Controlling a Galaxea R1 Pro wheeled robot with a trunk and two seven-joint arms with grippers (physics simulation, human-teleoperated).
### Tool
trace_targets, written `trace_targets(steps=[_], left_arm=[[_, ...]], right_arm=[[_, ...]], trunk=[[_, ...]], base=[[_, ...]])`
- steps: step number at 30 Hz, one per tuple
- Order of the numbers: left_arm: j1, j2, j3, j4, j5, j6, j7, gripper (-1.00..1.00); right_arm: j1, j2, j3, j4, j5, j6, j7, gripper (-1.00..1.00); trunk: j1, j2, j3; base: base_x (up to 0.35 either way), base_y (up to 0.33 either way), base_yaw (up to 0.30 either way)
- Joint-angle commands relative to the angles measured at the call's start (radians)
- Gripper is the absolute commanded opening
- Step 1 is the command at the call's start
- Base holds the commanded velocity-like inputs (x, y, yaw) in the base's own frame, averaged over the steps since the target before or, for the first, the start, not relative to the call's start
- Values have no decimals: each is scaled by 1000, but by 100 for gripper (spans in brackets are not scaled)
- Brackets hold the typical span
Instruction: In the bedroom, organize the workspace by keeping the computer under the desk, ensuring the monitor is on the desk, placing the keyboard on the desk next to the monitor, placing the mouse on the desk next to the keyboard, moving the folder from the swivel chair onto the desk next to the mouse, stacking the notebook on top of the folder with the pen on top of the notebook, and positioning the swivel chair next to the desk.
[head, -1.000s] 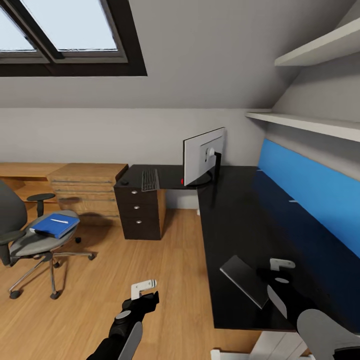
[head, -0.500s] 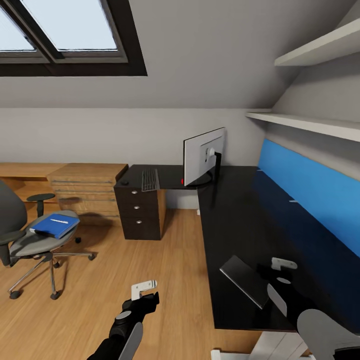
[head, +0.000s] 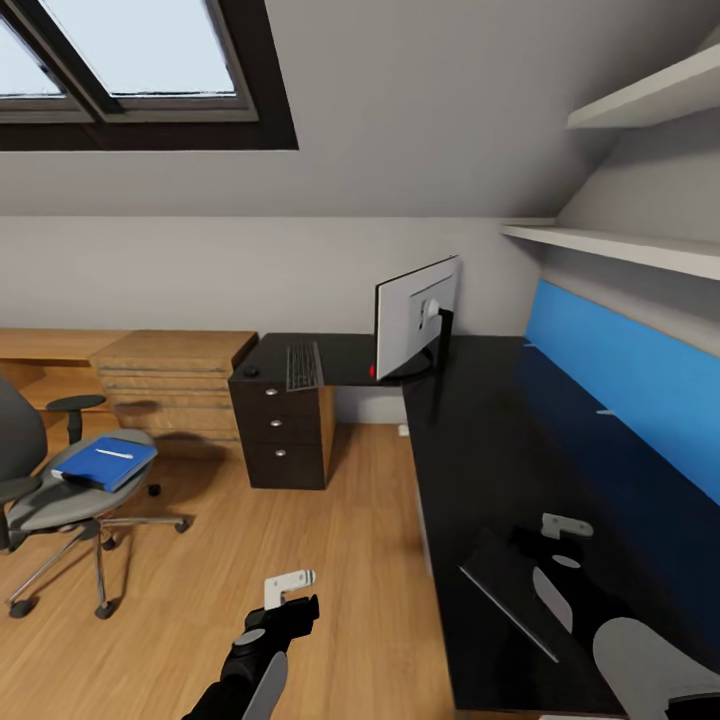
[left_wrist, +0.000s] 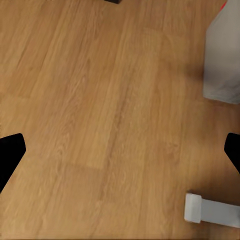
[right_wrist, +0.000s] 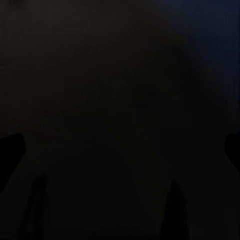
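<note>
Skylight (head: 130, 60), white shelves (head: 620, 245), wooden counter (head: 170, 365), wood floor (head: 350, 560).

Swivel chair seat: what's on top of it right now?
On the swivel chair seat lies the blue folder, and a thin pale pen rests on top of it. Whether anything lies under the folder cannot be seen; it covers that part of the seat.

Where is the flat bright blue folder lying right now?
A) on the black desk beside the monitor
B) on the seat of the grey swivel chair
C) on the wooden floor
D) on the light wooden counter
B: in the head view the flat bright blue folder lies on the seat of the grey upholstered swivel chair, with a thin pale pen on top of it, well away from the black L-shaped desk.
</note>
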Motion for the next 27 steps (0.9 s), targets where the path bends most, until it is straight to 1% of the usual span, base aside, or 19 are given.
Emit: trace_targets(steps=[1, 7, 14, 18, 19, 21, 23, 27], left_arm=[[-1, 0, -3, 1, 9, 2, 9, 100], [-1, -1, -5, 10, 8, 2, 9, 100], [-1, -1, -5, 13, 8, 2, 9, 100], [-1, -1, -5, 13, 8, 2, 9, 100], [-1, -2, -5, 13, 8, 2, 9, 100], [-1, -2, -5, 13, 8, 2, 9, 100], [-1, -2, -5, 13, 8, 2, 9, 100], [-1, -2, -5, 13, 8, 2, 9, 100]], right_arm=[[-1, -1, 8, 0, -10, -6, -5, 100], [-1, 3, 10, 0, -7, -10, -5, 100], [-1, 8, 12, 2, -5, -11, -4, 100], [-1, 22, 16, 4, -3, -10, 3, 100], [-1, 40, 50, 5, 24, -9, 36, 100], [-1, 43, 70, 6, 34, -8, 55, 100], [-1, 45, 81, 6, 39, -8, 73, 100], [0, 47, 91, 6, 44, -8, 104, 100]], trunk=[[0, -1, -1], [0, -1, -1], [0, -1, -1], [0, -1, -1], [0, -1, -1], [0, -1, -1], [0, -1, -1], [0, -1, -1]], base=[[266, 65, 0], [182, 46, 0], [29, 7, 0], [3, 1, 0], [0, 0, 0], [0, 0, 0], [0, 0, 0], [0, 0, 0]])
